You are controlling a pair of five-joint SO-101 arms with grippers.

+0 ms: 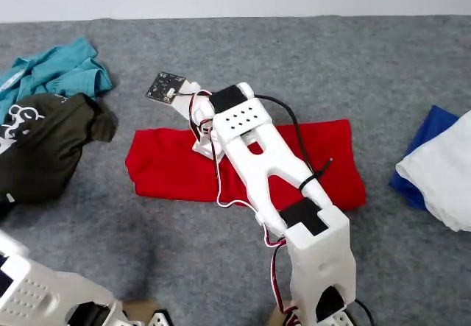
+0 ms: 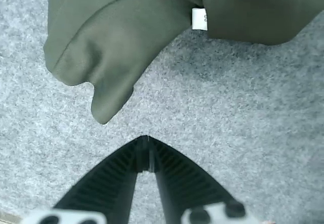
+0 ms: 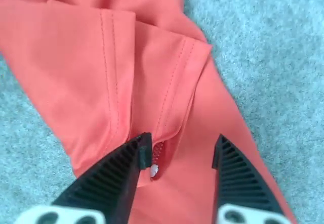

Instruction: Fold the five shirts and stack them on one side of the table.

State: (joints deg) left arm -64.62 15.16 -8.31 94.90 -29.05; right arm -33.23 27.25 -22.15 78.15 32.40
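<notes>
- Grey table [image 1: 221, 267] carries all five shirts.
- Red shirt [image 1: 165, 168] lies mid-table in a rough rectangle, with my right arm [image 1: 272, 157] stretched over it.
- Dark olive shirt [image 1: 44, 149] is crumpled at one end, with the teal shirt [image 1: 59, 72] touching it on the far side.
- White shirt [image 1: 441, 171] is at the opposite end, lying on the blue shirt [image 1: 434, 127].
- Right jaws: apart over a stitched hem of the red shirt, gripping nothing.
- Left jaws: closed tip to tip and empty, over bare table near the olive shirt.

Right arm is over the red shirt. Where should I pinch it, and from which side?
I'd take the stitched hem of the red shirt, straight down from above. The cloth lies flat on the table, and the open right pincer straddles that doubled edge.
</notes>
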